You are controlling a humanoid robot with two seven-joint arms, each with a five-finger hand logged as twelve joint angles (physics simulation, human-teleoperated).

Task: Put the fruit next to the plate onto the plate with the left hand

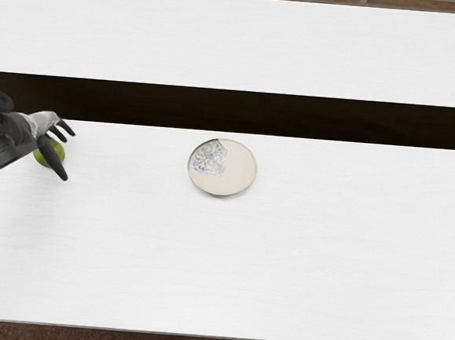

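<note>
Currently at grasp step: left hand (47, 134) at left of frame, hovering over green fruit (47, 156) on desk (283, 261). Fingers (62, 131) splayed, gripping nothing. Next: close on fruit, lift, carry right to plate (222, 167), well apart.

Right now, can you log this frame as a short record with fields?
fruit: green fruit, on the table, left of the plate, well apart from it
plate: plate, nothing on it
left hand: left hand over the fruit, fingers spread, not closed on it
right hand: not in view
task state: fruit not yet on plate
</note>
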